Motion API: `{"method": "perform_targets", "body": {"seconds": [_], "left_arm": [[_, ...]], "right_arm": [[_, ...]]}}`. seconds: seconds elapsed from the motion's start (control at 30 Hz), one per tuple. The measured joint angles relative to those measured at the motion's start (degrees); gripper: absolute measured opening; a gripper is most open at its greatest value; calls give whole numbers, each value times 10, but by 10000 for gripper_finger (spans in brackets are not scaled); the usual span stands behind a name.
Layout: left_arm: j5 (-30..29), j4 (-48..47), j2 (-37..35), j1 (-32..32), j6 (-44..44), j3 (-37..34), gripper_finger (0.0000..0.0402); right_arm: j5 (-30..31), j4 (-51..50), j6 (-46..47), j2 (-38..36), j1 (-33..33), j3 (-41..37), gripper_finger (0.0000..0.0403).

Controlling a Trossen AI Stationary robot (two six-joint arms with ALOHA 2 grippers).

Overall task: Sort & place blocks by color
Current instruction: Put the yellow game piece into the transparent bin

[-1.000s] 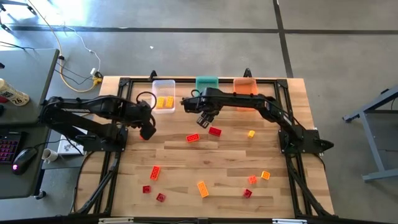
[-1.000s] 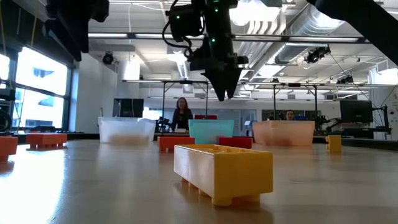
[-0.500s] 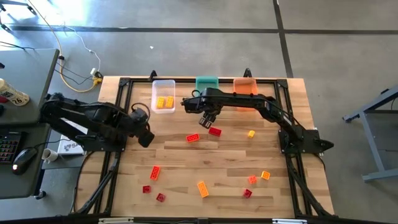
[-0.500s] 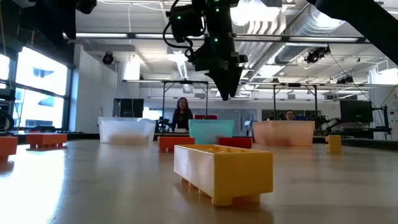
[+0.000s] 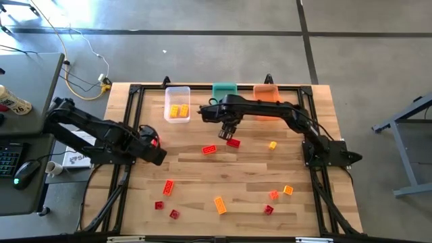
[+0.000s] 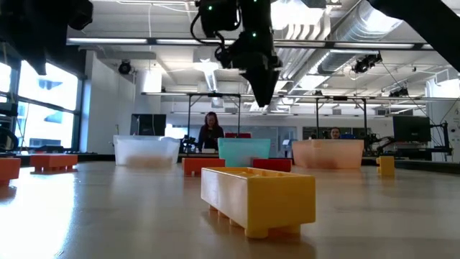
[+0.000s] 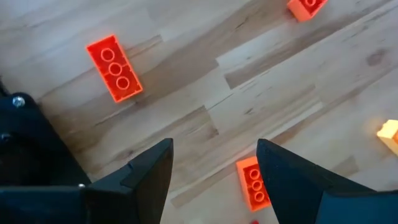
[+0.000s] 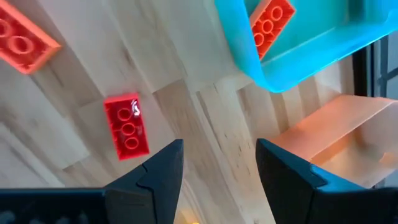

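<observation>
My right end effector (image 5: 228, 130) hangs unclenched and empty just above the red block (image 5: 233, 142) lying near the teal bin (image 5: 224, 89) — I should square my fingers across its narrow sides before descending, while my left end effector (image 5: 156, 152) waits, also spread, at the worktop's (image 5: 223, 177) left.

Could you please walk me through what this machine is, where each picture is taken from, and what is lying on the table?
Two dark robot arms work at a wooden table. One picture looks straight down, one sits at table height, and one camera rides each wrist. The left gripper hangs near the table's left edge; the right gripper hovers by a red brick. Both are open and empty. Small red, orange and yellow bricks lie scattered. At the back stand a clear bin with yellow bricks, a teal bin and an orange bin.
</observation>
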Motion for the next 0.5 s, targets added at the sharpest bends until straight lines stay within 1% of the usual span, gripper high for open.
{"method": "perform_targets", "body": {"seconds": [0.13,0.23,0.3,0.4,0.5], "left_arm": [[2,20,0,-7,-4,-5,220],[2,35,0,-7,-4,-5,220],[2,39,0,-7,-4,-5,220],[1,39,0,-7,-4,-5,220],[-5,39,0,-6,-4,-5,220]], "right_arm": [[11,0,-5,-20,10,-5,188],[23,1,5,-41,19,-25,188],[28,0,19,-62,25,-58,188],[50,0,41,-98,36,-120,188],[51,2,72,-136,42,-171,188]]}}
